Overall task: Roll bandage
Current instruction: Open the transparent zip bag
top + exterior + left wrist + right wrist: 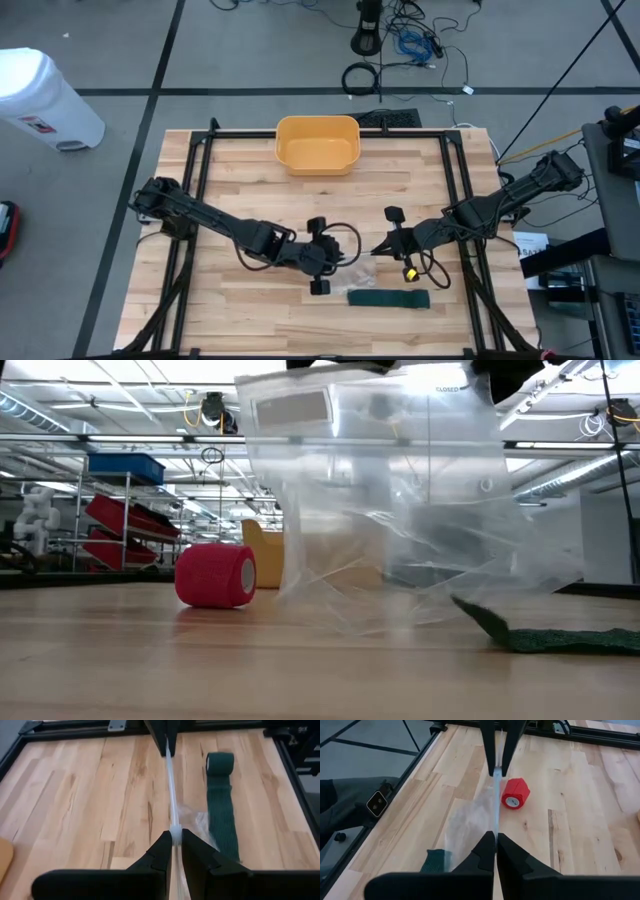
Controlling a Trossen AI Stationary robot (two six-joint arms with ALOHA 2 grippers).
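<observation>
You've got both grippers pinching the same clear plastic bag (400, 520) by its top edge: left gripper (173, 838) is pressed together on one end of the seam, right gripper (494, 841) pressed fully together on the other end, bag stretched taut between them and hanging with its lower part reaching the table (240, 170). The bag looks empty from the low view. Task item, the green bandage (388, 299), lies unrolled flat on the table just beside the bag, on the side away from the yellow bin (317, 143); one end is already curled into a small roll in the left wrist view. A red bandage roll (216, 575) sits on the opposite side of the bag, toward the bin. Risks as I see them: neither gripper is free, so rolling can't start until one lets go; if you release one corner the bag will likely swing and drape over the green bandage, hiding it from the wrist cams and snagging the loose strip. Pull the arms apart any further and the seam may tear or slip out of a pinch. Dragging the bag sideways could also knock the red roll, which will roll away easily
</observation>
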